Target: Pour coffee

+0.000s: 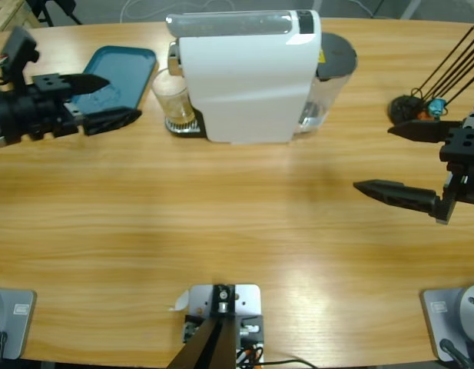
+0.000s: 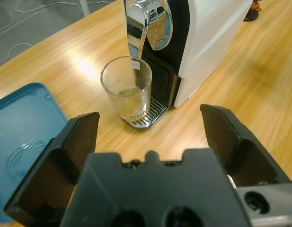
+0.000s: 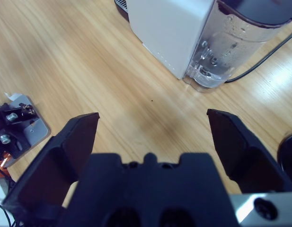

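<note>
Standing under the chrome spout point(image 2: 145, 26) of the white coffee machine point(image 1: 248, 77), near the table's point(image 1: 221, 231) far edge and left of its middle, a clear glass point(image 2: 128, 90) holds the coffee point(image 2: 130, 92), a shallow amber layer at its bottom. The glass is upright on the drip grille point(image 2: 148, 113), its base just beside the machine's black front.

The left gripper point(image 1: 98, 100) hovers near the table's far left corner, jaws spread wide and empty, pointing toward the glass. From its own camera the glass lies straight ahead, roughly centred between the jaws but still apart from them. It is clearly the nearer arm. The right gripper point(image 1: 406, 161) hangs near the table's right edge, jaws also wide and empty, with the whole machine between it and the glass.

Room looks tight, I'd judge: a teal tray point(image 1: 117, 73) lies just beside the left gripper on the far side, and the spout overhangs the glass's mouth, so the glass would need to come out sideways toward the near edge before lifting. That side is bare wood. The machine's water tank point(image 3: 216, 56) and a black cable point(image 3: 264, 56) sit behind, toward the right arm.
</note>
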Controlling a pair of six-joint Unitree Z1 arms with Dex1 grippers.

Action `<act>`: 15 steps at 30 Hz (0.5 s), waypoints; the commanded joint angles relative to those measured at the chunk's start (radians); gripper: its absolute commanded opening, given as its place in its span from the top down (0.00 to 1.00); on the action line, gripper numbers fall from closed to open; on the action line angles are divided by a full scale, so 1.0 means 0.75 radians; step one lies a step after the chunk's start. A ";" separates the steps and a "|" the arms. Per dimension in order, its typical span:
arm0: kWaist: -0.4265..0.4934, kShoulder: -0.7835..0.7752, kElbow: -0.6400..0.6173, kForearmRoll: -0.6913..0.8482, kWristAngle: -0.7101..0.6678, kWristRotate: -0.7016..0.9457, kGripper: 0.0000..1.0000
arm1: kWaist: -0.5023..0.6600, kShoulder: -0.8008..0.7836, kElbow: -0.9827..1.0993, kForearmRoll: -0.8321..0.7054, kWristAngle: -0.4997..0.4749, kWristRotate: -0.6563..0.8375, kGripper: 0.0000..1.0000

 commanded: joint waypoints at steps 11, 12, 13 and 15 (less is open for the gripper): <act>0.153 0.550 0.002 -0.499 -0.295 0.104 0.15 | 0.016 0.004 0.046 -0.013 0.018 0.011 0.00; 0.153 0.557 -0.006 -0.499 -0.295 0.102 0.15 | 0.016 0.005 0.045 -0.013 0.018 0.011 0.00; 0.153 0.561 -0.014 -0.499 -0.296 0.101 0.15 | 0.016 0.004 0.046 -0.013 0.018 0.011 0.00; 0.153 0.573 -0.033 -0.499 -0.308 0.099 0.15 | 0.016 0.005 0.045 -0.013 0.018 0.011 0.00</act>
